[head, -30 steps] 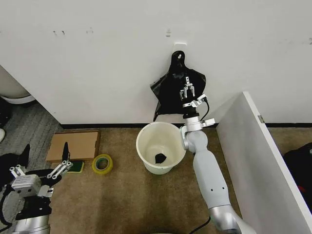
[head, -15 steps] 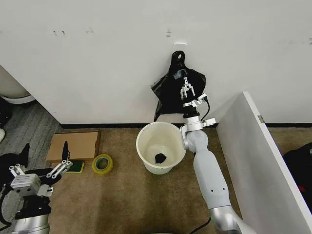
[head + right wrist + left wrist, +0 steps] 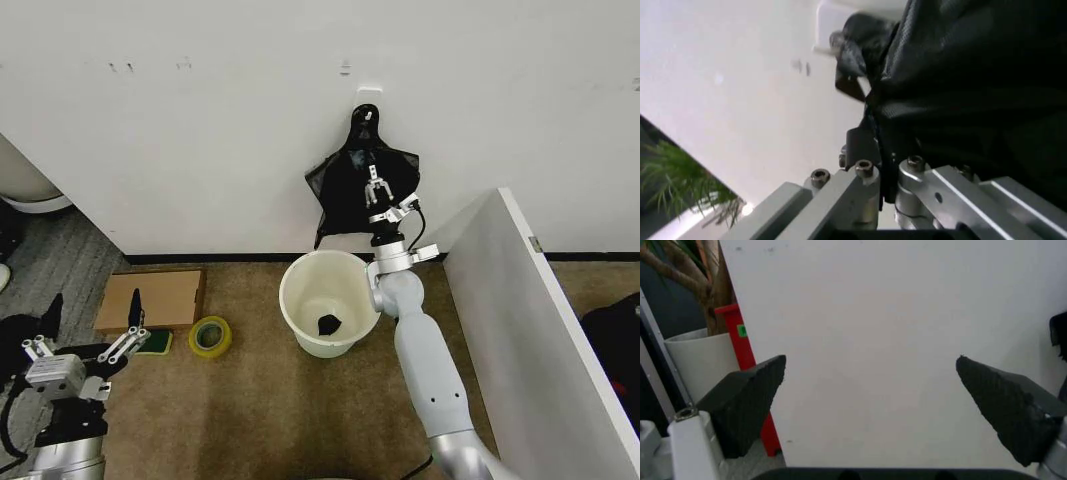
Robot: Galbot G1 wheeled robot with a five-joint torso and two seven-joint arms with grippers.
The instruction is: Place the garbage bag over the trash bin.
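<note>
My right gripper pinched hanging garbage bag on wall hook; trash bin waited below. Left gripper spread, idle.

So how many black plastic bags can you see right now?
2: the garbage bag hangs on the wall above the trash bin, at the right gripper; a small black bag bundle lies inside the bin.

You'll find nothing to read here: no lettering, brand, number or sign is legible. The green patch on the red object beside the left gripper is too blurred to make out.
</note>
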